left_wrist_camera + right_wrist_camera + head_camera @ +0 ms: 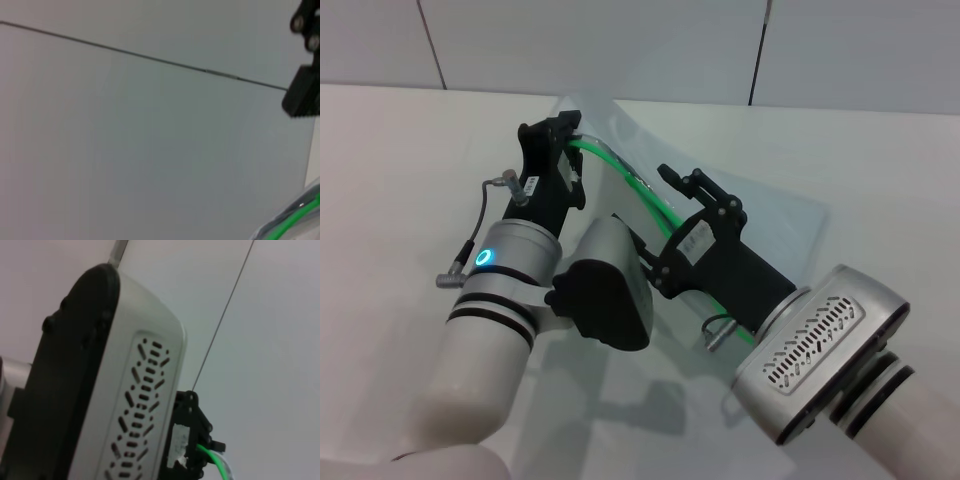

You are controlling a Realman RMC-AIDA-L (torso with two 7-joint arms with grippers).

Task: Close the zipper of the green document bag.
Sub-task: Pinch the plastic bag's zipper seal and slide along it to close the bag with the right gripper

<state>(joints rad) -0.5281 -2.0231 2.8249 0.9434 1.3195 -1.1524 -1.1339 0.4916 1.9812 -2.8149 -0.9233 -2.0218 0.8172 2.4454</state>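
Grippers at work: my left gripper pinches the zipper end, my right gripper is open over mid-strip on the bag.

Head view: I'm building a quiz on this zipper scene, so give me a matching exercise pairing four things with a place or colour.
Things:
1. left gripper
2. right gripper
3. zipper
4. green document bag

Descriptions:
A. bright green strip running between the two grippers
B. at the far end of the green edge, near the pouch's far corner
C. translucent pale pouch held up over the white table
D. over the middle of the green edge

Pairs: 1-B, 2-D, 3-A, 4-C
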